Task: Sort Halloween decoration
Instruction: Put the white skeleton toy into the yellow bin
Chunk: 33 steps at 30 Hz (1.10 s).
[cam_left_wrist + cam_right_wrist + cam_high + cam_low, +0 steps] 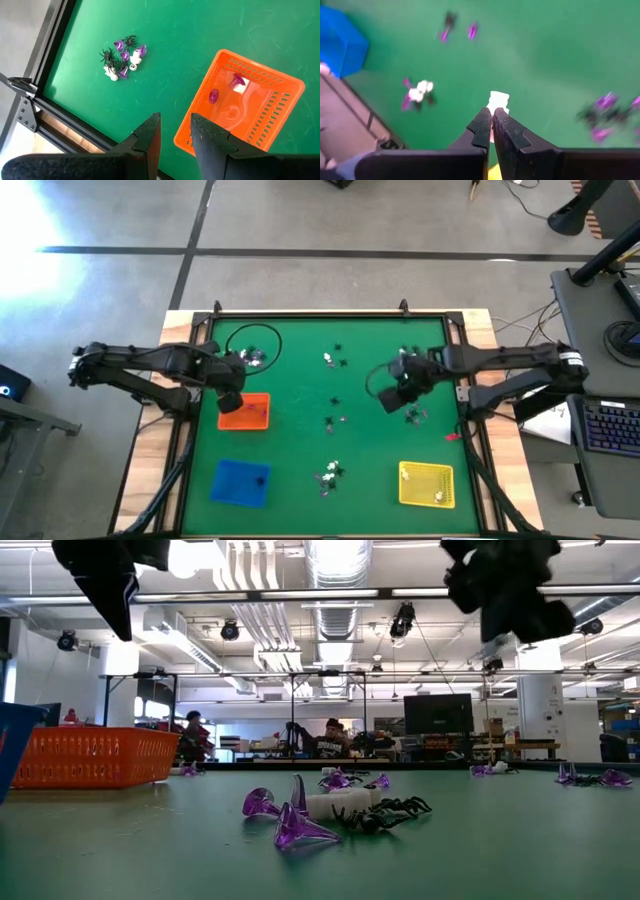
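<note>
The right pincer was clenched on a small white trinket, which stuck out past the fingertips with only its near end caught between them. That thin hold looked like the chief risk: a quick swing or a jolt could have shaken the piece loose, and it might have landed back on the green tabletop among the wrong colours or bounced off the edge. In the view from above, this pincer hung over the right middle of the tabletop, with the yellow tray nearer the front edge on that side, already holding a white piece or two; a release made off-centre over so small a tray could have missed it. The left pincer stood partly parted and held nothing, poised just beside the orange tray, in which purple pieces lay. Coming down carelessly there, it could have struck the tray's rim and shoved it. Farther off, a mixed cluster of purple, black and white trinkets lay tightly bunched near the tabletop's frame, where picking one might have dragged its neighbours along. More clusters were scattered across the middle, and the blue tray sat at the front left.
</note>
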### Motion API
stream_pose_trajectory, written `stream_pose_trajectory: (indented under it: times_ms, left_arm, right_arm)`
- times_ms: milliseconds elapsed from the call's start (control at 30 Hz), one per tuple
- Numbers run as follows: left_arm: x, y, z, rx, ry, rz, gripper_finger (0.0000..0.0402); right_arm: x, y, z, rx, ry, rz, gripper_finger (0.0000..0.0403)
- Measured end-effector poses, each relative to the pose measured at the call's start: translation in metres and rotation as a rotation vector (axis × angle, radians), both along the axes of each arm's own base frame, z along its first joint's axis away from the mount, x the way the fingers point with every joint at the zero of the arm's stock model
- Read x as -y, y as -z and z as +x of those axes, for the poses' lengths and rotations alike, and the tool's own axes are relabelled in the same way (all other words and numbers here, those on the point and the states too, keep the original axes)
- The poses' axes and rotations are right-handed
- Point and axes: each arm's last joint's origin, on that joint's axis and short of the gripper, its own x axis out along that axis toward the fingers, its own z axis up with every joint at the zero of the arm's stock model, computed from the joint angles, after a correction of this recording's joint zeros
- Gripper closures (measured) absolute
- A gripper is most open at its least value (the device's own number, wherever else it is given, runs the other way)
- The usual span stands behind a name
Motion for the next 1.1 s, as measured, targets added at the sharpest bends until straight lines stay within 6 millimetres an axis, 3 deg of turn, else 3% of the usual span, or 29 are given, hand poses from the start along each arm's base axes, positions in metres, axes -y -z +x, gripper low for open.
stream_pose_trajectory:
  times_ms: [300, 500, 767, 1100]
  left_arm:
    - [-0.001, -0.007, -0.011, 0.037, 0.023, 0.003, 0.0313]
    - [-0.001, -0.011, -0.017, 0.065, 0.027, 0.001, 0.0313]
    - [-0.002, -0.014, -0.024, 0.096, 0.026, 0.0, 0.0313]
    - [-0.002, -0.016, -0.027, 0.11, 0.026, -0.001, 0.0313]
  right_arm:
    - [-0.083, 0.002, -0.015, -0.118, -0.026, 0.158, 0.0394]
    - [-0.123, 0.008, -0.031, -0.231, -0.006, 0.221, 0.0394]
    - [-0.153, 0.026, -0.037, -0.354, 0.023, 0.207, 0.0394]
    - [-0.169, 0.064, -0.019, -0.447, 0.036, 0.13, 0.0394]
